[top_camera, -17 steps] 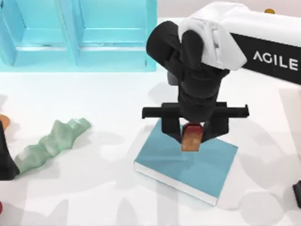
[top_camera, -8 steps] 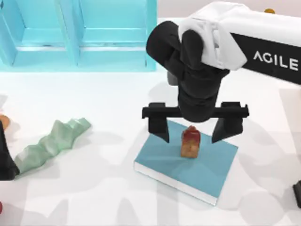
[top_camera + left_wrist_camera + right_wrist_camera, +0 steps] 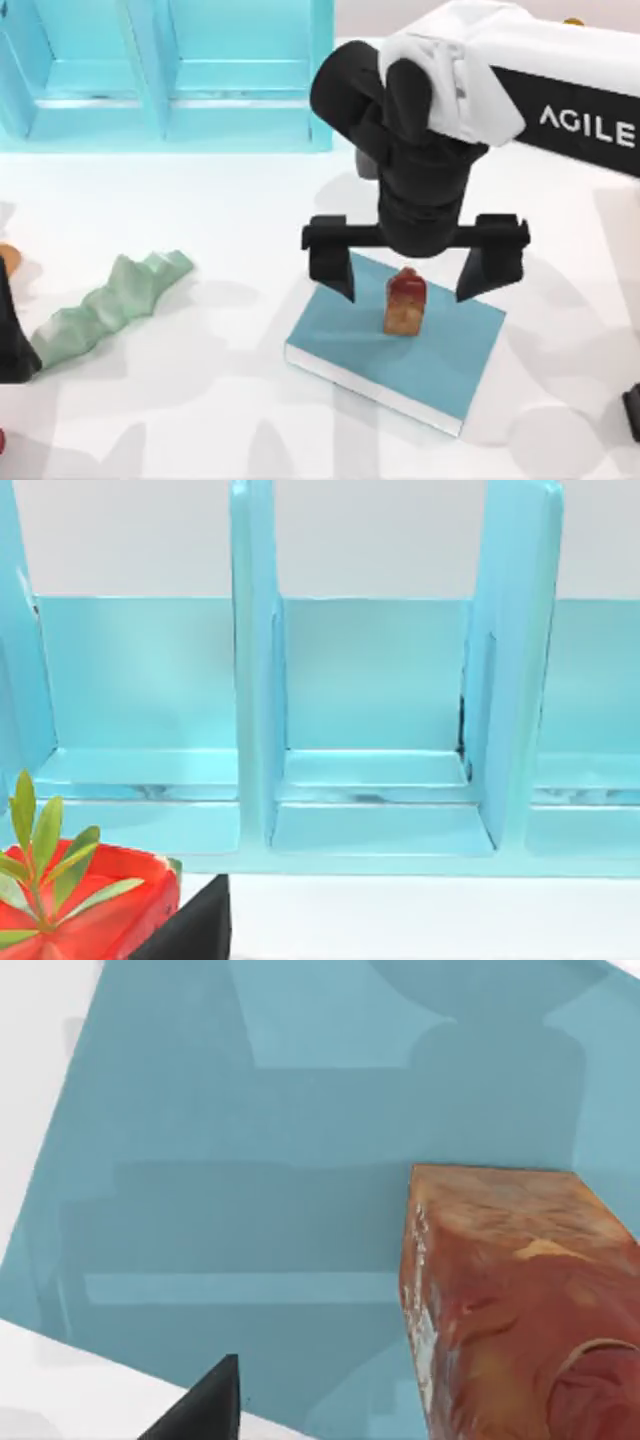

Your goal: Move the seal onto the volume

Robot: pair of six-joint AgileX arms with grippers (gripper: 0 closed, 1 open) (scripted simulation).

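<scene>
Orange-tan with a darker reddish-brown rounded top, the seal [image 3: 404,303] stands upright on the volume [image 3: 440,355], roughly in the middle of the teal-blue cover. Nothing is touching it. In the right wrist view the seal [image 3: 515,1305] rises as a mottled orange block from the volume's flat cover [image 3: 250,1210], with a dark fingertip [image 3: 205,1407] well off to one side of it.

The right gripper [image 3: 409,272] hangs directly above the seal with its jaws spread wide: one black finger [image 3: 333,270] stands over the book's edge on the top view's left side, the other over the cover on the right, and the seal sits between them with clear space on both sides (no contact with either finger). The right arm [image 3: 520,80], white and black with AGILE lettering, reaches in from the table's right side.

The volume lies flat on the white table [image 3: 230,230], turned at an angle, its white page edges showing along the near side. A pale green jagged piece [image 3: 105,300] lies on the table well apart from it, toward the left. A turquoise shelf unit [image 3: 165,70] stands along the far side of the table; the left wrist view looks straight at the shelf unit's open compartments [image 3: 375,710], with a red pot holding green leaves [image 3: 85,905] low in that picture.

The left arm [image 3: 12,335] is parked at the table's left edge, and whether its pincer is open or closed I cannot tell.
</scene>
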